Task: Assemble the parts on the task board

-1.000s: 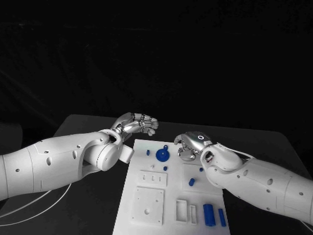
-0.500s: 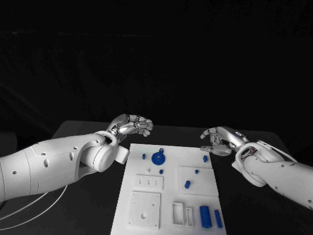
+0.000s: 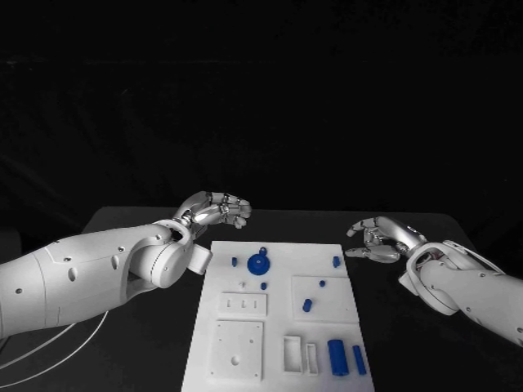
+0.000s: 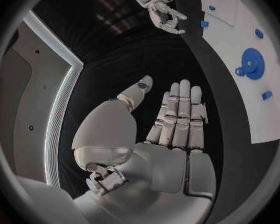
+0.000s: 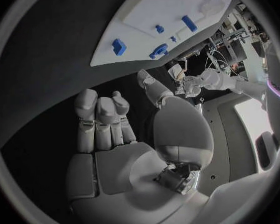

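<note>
Black surface (image 3: 132,224) carried the white board (image 3: 274,327) at its middle, between both arms.
Left hand (image 3: 215,210): off the board's far left corner, fingers curled loosely inward, holding nothing, touching nothing.
Right hand (image 3: 379,238): just right of the board's far end, fingers apart and bent, empty.
Board contents: blue gear (image 3: 259,263) lying flat near the far end; small blue pegs (image 3: 307,305) mid-board; two blue bars (image 3: 337,357) at the near right corner, long axes running near to far.

The left hand (image 4: 168,134) is hanging empty over the dark worktop (image 4: 196,69), fingers (image 4: 177,112) loosely curled together, beside the task board (image 4: 255,59) carrying a blue gear (image 4: 252,63).
</note>
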Tool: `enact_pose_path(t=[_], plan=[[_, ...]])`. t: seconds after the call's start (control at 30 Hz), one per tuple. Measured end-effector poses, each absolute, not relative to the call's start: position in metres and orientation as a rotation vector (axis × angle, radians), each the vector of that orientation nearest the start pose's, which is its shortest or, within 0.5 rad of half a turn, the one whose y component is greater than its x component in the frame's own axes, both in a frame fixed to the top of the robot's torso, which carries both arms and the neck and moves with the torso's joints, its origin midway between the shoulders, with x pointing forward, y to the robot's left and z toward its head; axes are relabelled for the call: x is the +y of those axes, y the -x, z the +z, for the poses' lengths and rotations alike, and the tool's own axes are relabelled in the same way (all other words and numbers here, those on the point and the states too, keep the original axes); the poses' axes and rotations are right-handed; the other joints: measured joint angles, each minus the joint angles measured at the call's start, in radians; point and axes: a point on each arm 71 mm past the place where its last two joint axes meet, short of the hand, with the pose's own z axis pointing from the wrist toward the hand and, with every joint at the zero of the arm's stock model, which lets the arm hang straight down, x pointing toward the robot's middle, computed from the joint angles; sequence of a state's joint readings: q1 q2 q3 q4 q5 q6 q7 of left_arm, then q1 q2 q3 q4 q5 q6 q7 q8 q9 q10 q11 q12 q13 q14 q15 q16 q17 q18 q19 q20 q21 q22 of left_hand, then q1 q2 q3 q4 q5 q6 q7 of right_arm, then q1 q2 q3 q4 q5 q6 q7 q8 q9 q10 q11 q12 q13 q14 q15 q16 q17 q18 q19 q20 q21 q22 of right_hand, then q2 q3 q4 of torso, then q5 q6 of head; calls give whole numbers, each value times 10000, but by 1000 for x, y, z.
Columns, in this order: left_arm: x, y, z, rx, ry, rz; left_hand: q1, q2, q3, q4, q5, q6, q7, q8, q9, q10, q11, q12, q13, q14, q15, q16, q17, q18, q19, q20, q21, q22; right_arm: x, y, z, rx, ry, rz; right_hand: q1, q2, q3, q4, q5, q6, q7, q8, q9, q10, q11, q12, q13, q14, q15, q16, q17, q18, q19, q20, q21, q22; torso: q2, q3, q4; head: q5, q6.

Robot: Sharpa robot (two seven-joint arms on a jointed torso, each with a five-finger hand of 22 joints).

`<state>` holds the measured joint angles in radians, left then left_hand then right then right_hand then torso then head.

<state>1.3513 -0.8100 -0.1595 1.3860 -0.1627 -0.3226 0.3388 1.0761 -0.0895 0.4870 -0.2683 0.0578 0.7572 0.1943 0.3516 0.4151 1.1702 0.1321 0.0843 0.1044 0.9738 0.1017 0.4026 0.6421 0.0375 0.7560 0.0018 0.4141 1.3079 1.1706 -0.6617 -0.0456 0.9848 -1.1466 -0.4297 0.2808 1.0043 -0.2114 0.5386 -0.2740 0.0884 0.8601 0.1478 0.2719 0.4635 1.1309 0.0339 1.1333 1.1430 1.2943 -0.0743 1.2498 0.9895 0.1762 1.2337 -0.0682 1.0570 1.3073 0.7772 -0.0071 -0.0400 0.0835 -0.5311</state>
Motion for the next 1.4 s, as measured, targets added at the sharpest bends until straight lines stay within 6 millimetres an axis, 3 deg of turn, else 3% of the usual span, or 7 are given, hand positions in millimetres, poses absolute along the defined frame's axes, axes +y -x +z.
enact_pose_path(t=[0.07, 0.27, 0.63, 0.93, 1.17, 1.4], plan=[[235, -526, -152, 14627, 8776, -13421, 0, 0, 0, 0, 0, 0, 0, 0, 0, 0, 0, 0, 0, 0, 0, 0, 0, 0, 0, 0, 0, 0, -268, -557, -225, 15426, -766, 7014, 26, 80, -35, -35, 8, 0, -1, 0, 0, 0, 0, 0, 0, -9, 9, 0, 14, 0, 0, 0, 0, 0, -1, 0, -2, -33, -18], [236, -526, -153, 14622, 8782, -13409, 0, 0, 0, 0, 0, 0, 0, 0, -1, 0, 0, 0, -1, 0, 0, 0, 10, 0, 0, 0, 0, -1, -261, -555, -245, 15996, -824, 7128, 310, 351, -114, -114, 240, -54, -51, 0, -36, -53, -53, 0, -12, -75, -53, 0, 25, -1, -54, 18, 0, 0, 23, -45, 34, -125, -46], [236, -526, -153, 14643, 8778, -13429, 0, 0, 0, 0, 0, 0, 0, 0, 8, -1, 0, 0, -2, 0, 0, 0, 16, -11, -38, -38, 0, -2, -257, -557, -254, 16400, -926, 7157, 718, 550, 28, -61, 373, -127, -123, -52, -81, -124, -125, 2, -35, -85, -132, -38, 38, 0, -160, 17, 0, 0, 16, -97, 70, -245, -165], [237, -525, -153, 14647, 8782, -13433, 0, 1, 0, 0, 0, 0, 0, 0, 7, -1, 0, 0, -3, 0, 0, 0, 17, -12, -38, -38, 0, -3, -254, -558, -262, 16686, -1045, 7149, 860, 692, 380, -16, 434, -162, -159, -52, -114, -160, -162, 2, -46, -120, -166, -76, 58, -1, -181, 37, 0, -1, 13, -115, 74, -263, -211], [237, -524, -153, 14663, 8784, -13450, 1, 1, 0, 0, 0, 0, 0, 0, 6, -1, 0, 0, -4, 0, 0, 0, 16, -13, -38, -38, 0, -4, -255, -559, -265, 16806, -1137, 7016, 965, 719, 925, 91, 37, -163, -160, -51, -165, -159, -162, 2, -55, -120, -165, -115, 91, -1, -196, 54, 0, 8, 14, -120, 74, -251, -247], [238, -524, -153, 14673, 8785, -13460, 1, 1, 0, 0, 0, 0, 0, 0, 5, -1, 1, 0, -1, 0, 0, 0, 26, -14, -38, -37, 0, -5, -253, -560, -266, 16834, -1164, 6982, 964, 719, 1007, 119, 8, -163, -160, -51, -172, -158, -162, 2, -55, -90, -196, -116, 103, -1, -194, 56, 0, 7, 14, -121, 74, -226, -286]])
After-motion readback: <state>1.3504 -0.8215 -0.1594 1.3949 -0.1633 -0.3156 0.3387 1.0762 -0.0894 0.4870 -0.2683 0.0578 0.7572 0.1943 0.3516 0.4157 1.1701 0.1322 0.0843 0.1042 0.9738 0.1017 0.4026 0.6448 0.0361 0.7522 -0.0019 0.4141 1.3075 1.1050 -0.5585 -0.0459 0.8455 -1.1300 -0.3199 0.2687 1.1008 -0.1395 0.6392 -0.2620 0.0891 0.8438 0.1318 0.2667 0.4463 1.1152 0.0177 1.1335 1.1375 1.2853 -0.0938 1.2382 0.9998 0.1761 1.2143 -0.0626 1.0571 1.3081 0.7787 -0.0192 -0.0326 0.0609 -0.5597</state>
